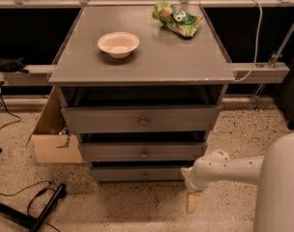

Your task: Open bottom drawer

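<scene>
The bottom drawer (137, 173) is the lowest and shortest grey front of the cabinet, with a small round metal knob (144, 175) at its centre. A dark gap shows above its front. My gripper (191, 202) hangs low at the drawer's right end, just above the floor, pointing down. It sits to the right of the knob and apart from it. My white arm (229, 168) reaches in from the lower right.
The mid-sized drawer (143, 152) and the tallest drawer (139, 120) sit above it. A white bowl (118, 43) and a green snack bag (177, 18) lie on the cabinet top (152, 62). A cardboard box (52, 132) stands at the left, with cables (40, 204) on the floor.
</scene>
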You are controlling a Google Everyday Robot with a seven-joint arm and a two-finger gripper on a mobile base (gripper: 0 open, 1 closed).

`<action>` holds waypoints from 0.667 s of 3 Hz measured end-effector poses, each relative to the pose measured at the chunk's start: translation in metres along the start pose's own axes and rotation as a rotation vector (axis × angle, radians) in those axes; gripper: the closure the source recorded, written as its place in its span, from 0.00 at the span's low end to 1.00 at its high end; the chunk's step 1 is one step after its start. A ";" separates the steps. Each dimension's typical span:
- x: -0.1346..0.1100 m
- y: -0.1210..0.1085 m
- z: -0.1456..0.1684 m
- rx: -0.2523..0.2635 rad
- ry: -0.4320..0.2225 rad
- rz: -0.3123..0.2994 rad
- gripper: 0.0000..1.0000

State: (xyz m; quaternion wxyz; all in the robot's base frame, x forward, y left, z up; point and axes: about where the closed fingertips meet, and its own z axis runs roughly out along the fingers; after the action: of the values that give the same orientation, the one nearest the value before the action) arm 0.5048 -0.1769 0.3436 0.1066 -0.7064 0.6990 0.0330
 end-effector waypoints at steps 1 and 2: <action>-0.001 -0.020 0.067 0.002 0.009 -0.029 0.00; 0.003 -0.034 0.102 0.006 0.031 -0.029 0.00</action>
State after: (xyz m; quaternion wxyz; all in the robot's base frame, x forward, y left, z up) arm 0.5491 -0.1592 0.2468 0.0984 -0.7167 0.6902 0.0181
